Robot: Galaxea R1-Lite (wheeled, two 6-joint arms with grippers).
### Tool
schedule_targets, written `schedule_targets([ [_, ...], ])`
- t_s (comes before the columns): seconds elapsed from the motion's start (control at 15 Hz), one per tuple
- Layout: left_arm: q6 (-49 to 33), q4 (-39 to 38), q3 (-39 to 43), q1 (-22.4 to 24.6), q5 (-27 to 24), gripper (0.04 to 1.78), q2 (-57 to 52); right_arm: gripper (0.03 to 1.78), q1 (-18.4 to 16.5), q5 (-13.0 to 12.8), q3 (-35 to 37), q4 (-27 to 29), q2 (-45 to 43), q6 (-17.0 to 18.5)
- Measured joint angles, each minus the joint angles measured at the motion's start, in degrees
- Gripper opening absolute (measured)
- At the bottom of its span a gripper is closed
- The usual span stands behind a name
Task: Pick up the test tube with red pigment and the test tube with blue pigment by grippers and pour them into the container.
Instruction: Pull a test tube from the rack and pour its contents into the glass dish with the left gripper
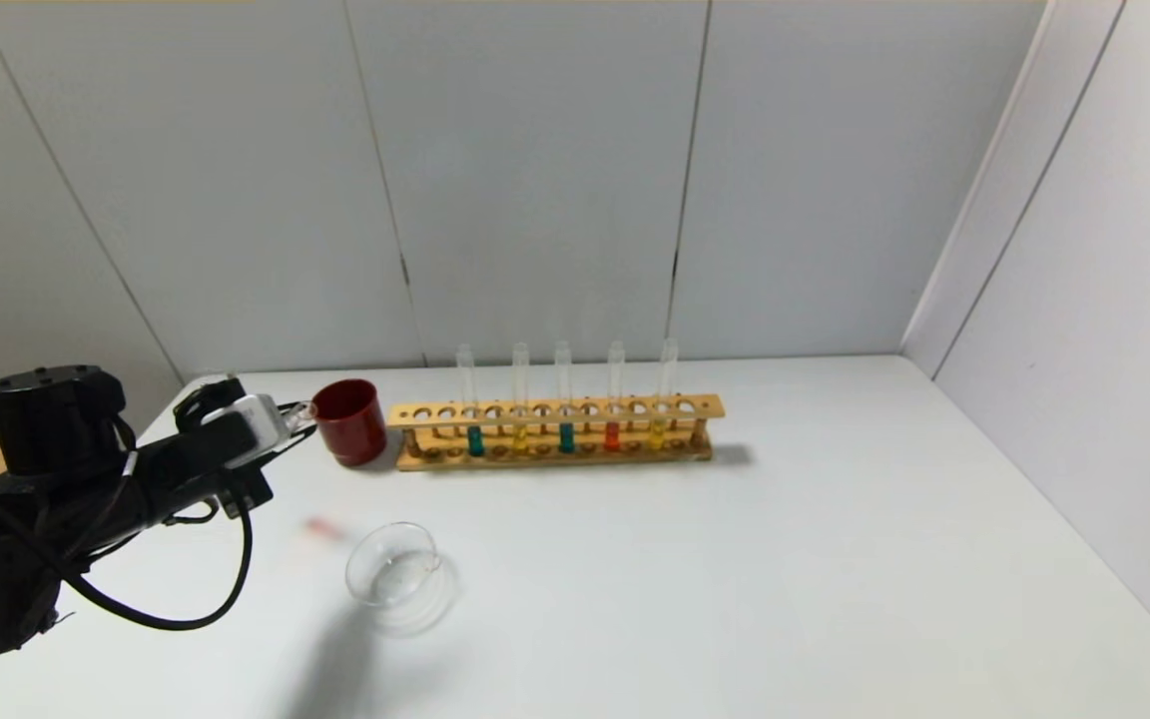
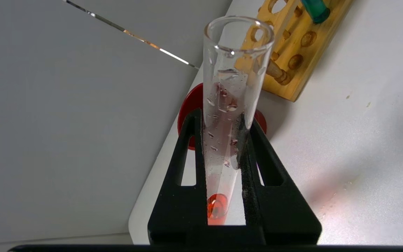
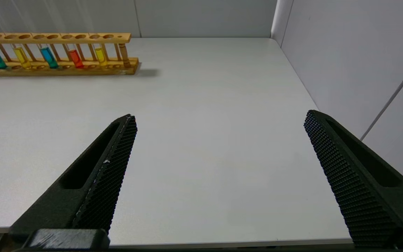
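My left gripper [image 1: 286,421] is shut on the test tube with red pigment [image 2: 229,87], held above the table's left part, left of the container. The tube lies tilted, its open mouth [image 1: 306,409] close to a dark red cup, with a little orange-red liquid [image 2: 217,206] at its closed end between the jaws. The container [image 1: 395,571], a low clear glass dish, stands on the table and looks empty. Two tubes with blue pigment [image 1: 475,439] [image 1: 566,437] stand in the wooden rack [image 1: 555,409]. My right gripper [image 3: 219,117] is open and empty over the table's front right.
The dark red cup [image 1: 349,421] stands at the rack's left end. The rack also holds two yellow tubes [image 1: 520,435] and another red tube [image 1: 612,435]. A faint reddish patch [image 1: 320,527] shows on the table left of the dish. Walls close the back and right.
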Motion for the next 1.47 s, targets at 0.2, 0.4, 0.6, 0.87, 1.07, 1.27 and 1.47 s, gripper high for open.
schedule_targets([
  [0.2,4.55,-3.51,1.54,0.00,-0.16,0.32,0.89,1.75,0.00,-0.02,0.00,0.00,0.00,-0.02],
  [0.4,6.81,-4.39,4.27,-0.59,-0.27,0.32,1.55,1.75,0.02,-0.02,0.00,0.00,0.00,0.00],
  [0.6,8.25,-6.07,6.42,-2.29,0.00,0.32,2.35,1.75,-0.02,0.00,0.00,0.00,0.00,-0.02],
  [0.87,11.93,-5.90,6.78,-3.06,0.48,0.32,3.97,1.75,0.00,0.00,0.00,0.00,0.00,0.00],
  [1.07,12.37,-5.88,6.85,-3.07,0.45,0.32,4.91,1.75,-0.02,-0.02,0.00,0.00,0.00,0.00],
  [1.27,14.58,-6.16,6.41,-3.10,1.18,0.32,5.90,1.75,0.00,-0.02,0.00,0.00,0.00,-0.02],
  [1.47,17.12,-6.31,6.36,-2.99,2.54,0.32,6.34,1.75,0.00,-0.02,0.00,0.00,0.00,0.00],
])
